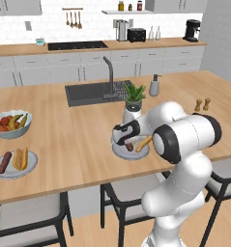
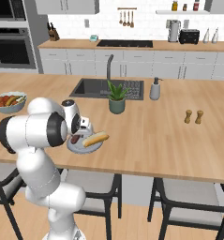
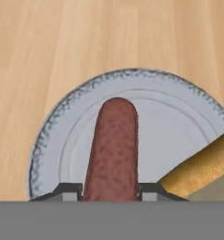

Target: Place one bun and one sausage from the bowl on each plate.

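A grey-blue plate (image 1: 132,153) (image 2: 86,148) (image 3: 179,117) lies near the island's front edge. A bun (image 1: 144,143) (image 2: 95,138) (image 3: 202,164) rests across its right side. My gripper (image 1: 125,142) (image 2: 80,133) (image 3: 109,190) is low over this plate, shut on a reddish-brown sausage (image 1: 129,146) (image 2: 76,139) (image 3: 113,140) that points across the plate's middle. A second plate (image 1: 1,172) at the far left carries a sausage (image 1: 4,162) and a bun (image 1: 21,159). The bowl is behind it.
A pale bowl of fruit (image 1: 10,124) (image 2: 9,101) stands behind the left plate. A potted plant (image 1: 134,99) (image 2: 116,99), sink (image 1: 88,91), soap dispenser (image 1: 154,86) and two shakers (image 1: 202,104) lie behind and to the right. Chairs (image 1: 131,193) are tucked under the front edge.
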### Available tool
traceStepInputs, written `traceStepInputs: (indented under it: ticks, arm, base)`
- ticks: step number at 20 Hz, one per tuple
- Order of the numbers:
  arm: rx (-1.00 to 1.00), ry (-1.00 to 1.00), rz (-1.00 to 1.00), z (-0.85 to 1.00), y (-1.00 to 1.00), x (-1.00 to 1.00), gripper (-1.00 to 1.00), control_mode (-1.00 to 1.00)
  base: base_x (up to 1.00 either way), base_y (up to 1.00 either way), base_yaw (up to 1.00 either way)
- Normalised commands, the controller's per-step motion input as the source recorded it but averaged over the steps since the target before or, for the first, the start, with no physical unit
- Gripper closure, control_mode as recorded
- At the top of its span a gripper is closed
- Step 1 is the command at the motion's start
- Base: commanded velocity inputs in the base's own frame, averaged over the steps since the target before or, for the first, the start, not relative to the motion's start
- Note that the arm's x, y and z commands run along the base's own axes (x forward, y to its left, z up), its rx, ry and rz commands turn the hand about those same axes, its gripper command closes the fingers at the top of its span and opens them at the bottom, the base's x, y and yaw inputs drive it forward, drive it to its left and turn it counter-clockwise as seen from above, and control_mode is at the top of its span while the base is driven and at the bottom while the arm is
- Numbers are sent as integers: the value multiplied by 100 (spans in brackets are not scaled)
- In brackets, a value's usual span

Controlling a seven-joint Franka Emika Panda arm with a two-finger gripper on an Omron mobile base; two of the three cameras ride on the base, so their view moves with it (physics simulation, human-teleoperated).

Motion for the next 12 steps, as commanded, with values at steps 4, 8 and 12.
traceStepInputs:
  ticks: [4,8,12]
  arm:
    - [0,-1,0,0,0,0,-100,-100]
    - [0,-4,0,12,0,-9,-100,-100]
    - [0,0,0,51,-6,-80,-100,-100]
  base:
    - [0,0,0]
    - [0,0,0]
    - [0,0,0]
